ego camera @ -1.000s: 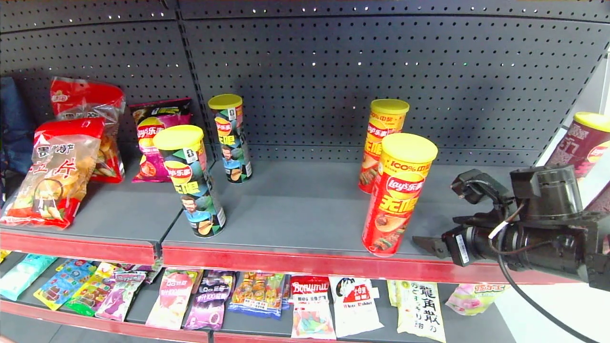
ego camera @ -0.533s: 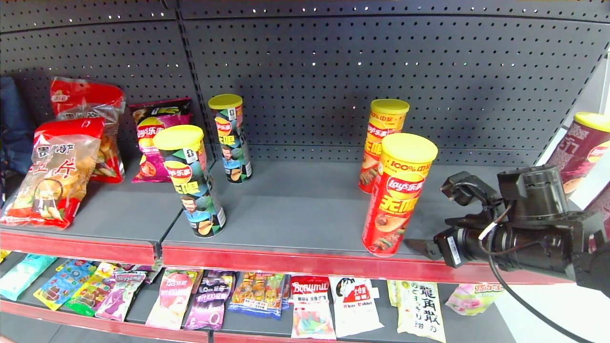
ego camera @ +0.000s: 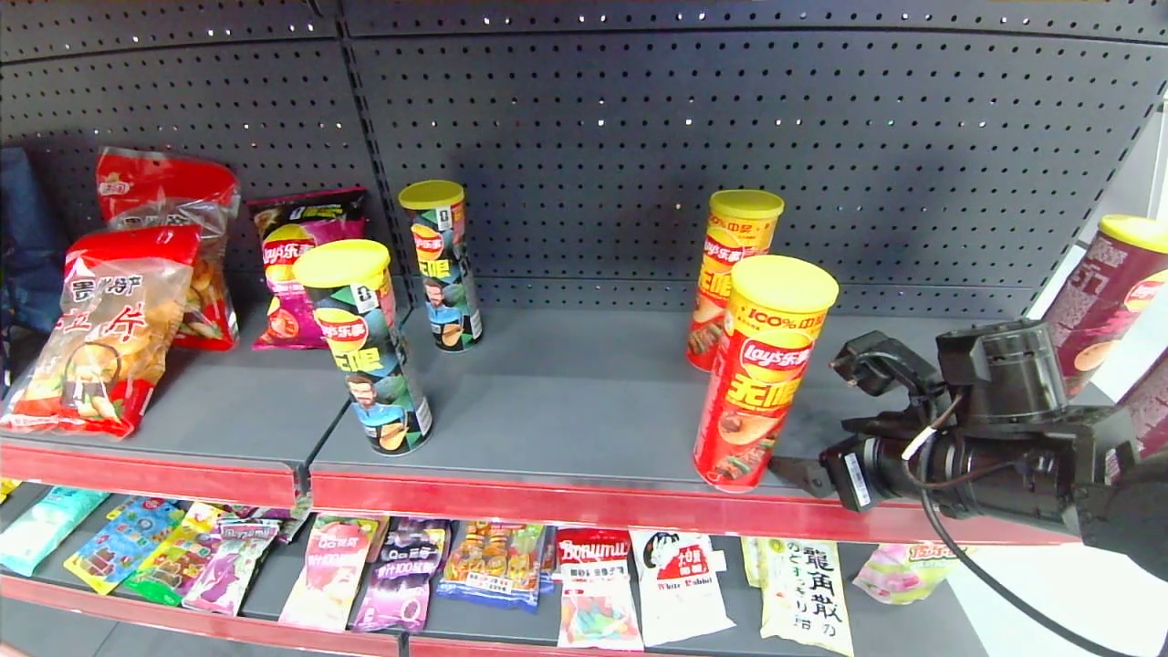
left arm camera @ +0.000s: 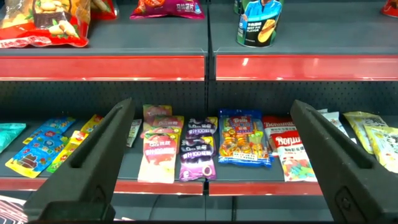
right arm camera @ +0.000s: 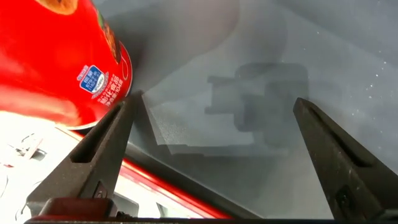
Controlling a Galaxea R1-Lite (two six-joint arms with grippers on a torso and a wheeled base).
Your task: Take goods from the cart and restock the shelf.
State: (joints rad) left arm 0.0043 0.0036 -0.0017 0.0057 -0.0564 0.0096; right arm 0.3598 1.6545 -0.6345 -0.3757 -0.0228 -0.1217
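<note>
Your right end effector (right arm camera: 217, 106) is hanging wide open and empty at the shelf (ego camera: 584, 401) edge, the upright red can (ego camera: 762, 374) standing just left, outside its fingers.

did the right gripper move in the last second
Yes: the right gripper shifted left along the red shelf edge, nearer the front red chip can.

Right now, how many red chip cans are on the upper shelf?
2: a front can at the shelf's edge beside the right pincer, a rear can behind it near the pegboard.
</note>
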